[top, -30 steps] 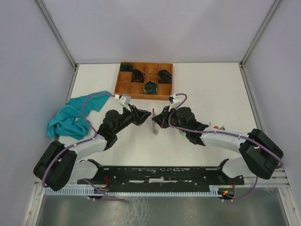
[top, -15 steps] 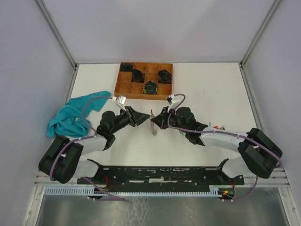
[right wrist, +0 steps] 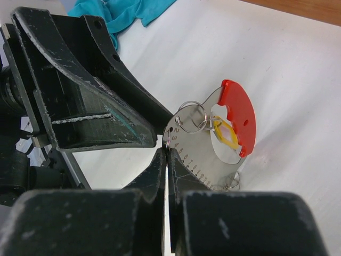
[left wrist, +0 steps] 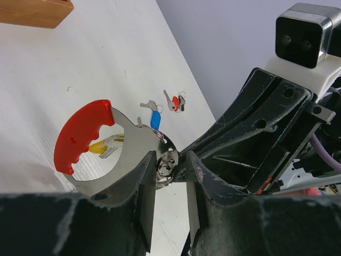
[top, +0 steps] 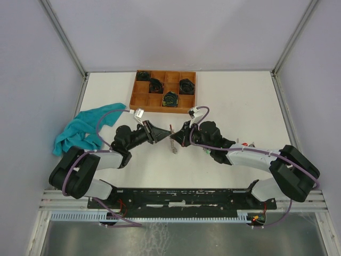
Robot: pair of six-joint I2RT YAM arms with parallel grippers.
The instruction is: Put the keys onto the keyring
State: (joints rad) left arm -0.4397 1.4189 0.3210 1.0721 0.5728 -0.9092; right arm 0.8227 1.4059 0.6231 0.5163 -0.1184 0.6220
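My right gripper [right wrist: 167, 152] is shut on the edge of a silver metal plate [right wrist: 197, 152] with numbered holes and a red plastic grip [right wrist: 238, 114], and holds it above the table. A yellow-tagged key [right wrist: 225, 132] hangs on a wire ring [right wrist: 192, 113] at the plate. A small keyring [left wrist: 168, 165] sits at the plate's corner between the fingertips of my left gripper [left wrist: 169, 169]. It touches the left finger and a narrow gap shows on the other side. A blue-tagged key [left wrist: 155, 117] and a red-tagged one [left wrist: 176, 101] lie on the table beyond. The two grippers meet at mid-table [top: 170, 134].
A wooden compartment tray [top: 139, 99] with black coiled bundles [top: 170, 98] stands at the back. A teal cloth [top: 80, 133] lies crumpled at the left. Another loose ring [right wrist: 230, 181] hangs from the plate's lower edge.
My left arm has swung its elbow inward, and its gripper stayed almost in place at the plate. The right arm and the plate have stayed put.
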